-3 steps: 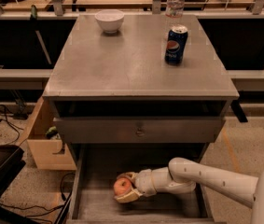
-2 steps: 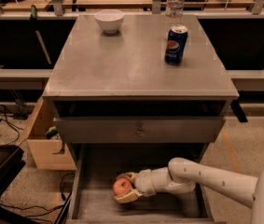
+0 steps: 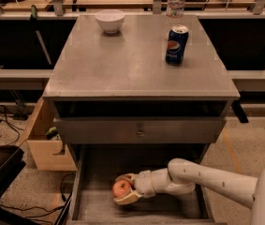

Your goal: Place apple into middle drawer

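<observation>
Camera view: only one, looking down at a grey cabinet (image 3: 136, 64) from the front.
Gripper: the gripper (image 3: 126, 190) is seen low inside the drawer (image 3: 89, 206), left of centre, pointing toward the left wall.
Grip: fingers are opening around the apple (image 3: 121, 189), one finger over the top and one under it, no longer clamping it.
Apple: in the drawer's left-centre part, above the bare floor. Whether it touches the floor can't be told.
Drawer: pulled out toward the camera, with the flat grey floor and low side walls visible.
Arm: the white arm (image 3: 207, 179) is reached in from the lower right, over the drawer's right side.
Upper drawer: a closed grey front (image 3: 99, 131) with a small knob (image 3: 140, 131) is seen right above the open drawer.
Cabinet top: a white bowl (image 3: 110, 20) is parked at the back left and a blue can (image 3: 176, 44) stands upright toward the back right, well apart from each other.
Bottle: a clear bottle (image 3: 175, 3) is seen just behind the can, at the back edge.
Left side: a light wooden box (image 3: 42, 146) is set on the floor beside the cabinet.
</observation>
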Controlling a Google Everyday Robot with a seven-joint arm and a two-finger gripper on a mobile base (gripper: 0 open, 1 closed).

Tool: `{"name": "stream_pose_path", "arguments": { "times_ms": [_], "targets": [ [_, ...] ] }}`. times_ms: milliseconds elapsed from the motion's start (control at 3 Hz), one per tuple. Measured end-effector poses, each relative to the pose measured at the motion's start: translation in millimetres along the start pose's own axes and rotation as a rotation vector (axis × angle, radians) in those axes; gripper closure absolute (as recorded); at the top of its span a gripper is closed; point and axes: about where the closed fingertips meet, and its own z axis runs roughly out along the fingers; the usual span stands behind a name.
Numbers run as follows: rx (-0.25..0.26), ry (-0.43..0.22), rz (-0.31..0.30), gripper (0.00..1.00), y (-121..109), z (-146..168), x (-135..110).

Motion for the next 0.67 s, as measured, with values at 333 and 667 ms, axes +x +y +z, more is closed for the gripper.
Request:
{"name": "stream_pose_path", "arguments": {
  "times_ms": [333,667],
  "targets": [
    [-0.004,-0.001,0.0,0.13,1.0,1.8,-0.4],
    [-0.007,-0.002,0.0,0.0,1.9,3.5,-0.8]
  ]
}}
